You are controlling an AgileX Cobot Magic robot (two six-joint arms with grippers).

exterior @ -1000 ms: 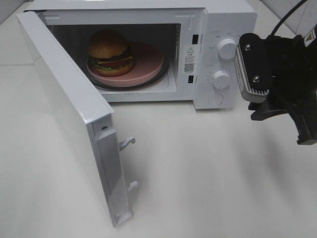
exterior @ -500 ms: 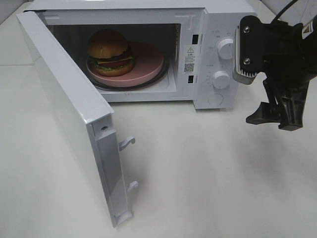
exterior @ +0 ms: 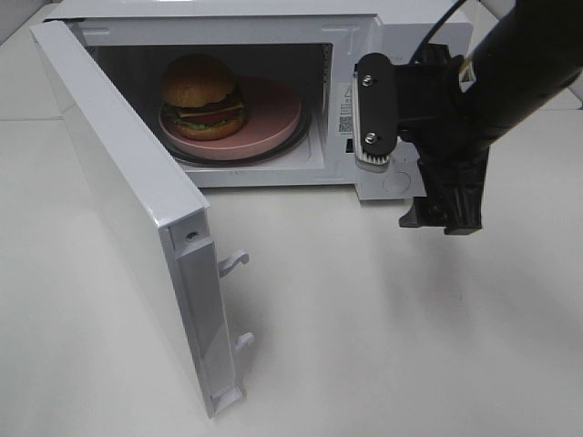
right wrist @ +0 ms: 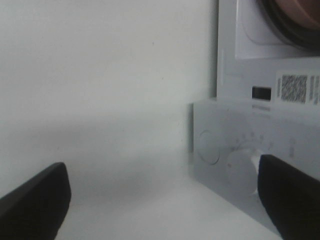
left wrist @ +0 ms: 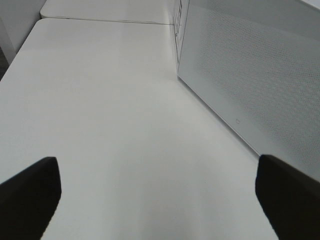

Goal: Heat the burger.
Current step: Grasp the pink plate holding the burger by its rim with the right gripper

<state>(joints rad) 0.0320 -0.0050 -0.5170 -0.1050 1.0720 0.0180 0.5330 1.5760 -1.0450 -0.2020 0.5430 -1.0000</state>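
White microwave (exterior: 351, 45) — door (exterior: 118, 200) open, pink plate (exterior: 273, 109) inside.

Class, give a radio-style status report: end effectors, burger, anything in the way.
Left end effector open, empty. Right end effector open, empty, before the control panel. Burger on pink plate inside microwave; door wide open.

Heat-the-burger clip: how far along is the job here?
Done: the burger sits on the pink plate inside the microwave. In hand: the right tool, open and empty, hovers before the control panel. Left: shut the wide-open door, then set a dial.
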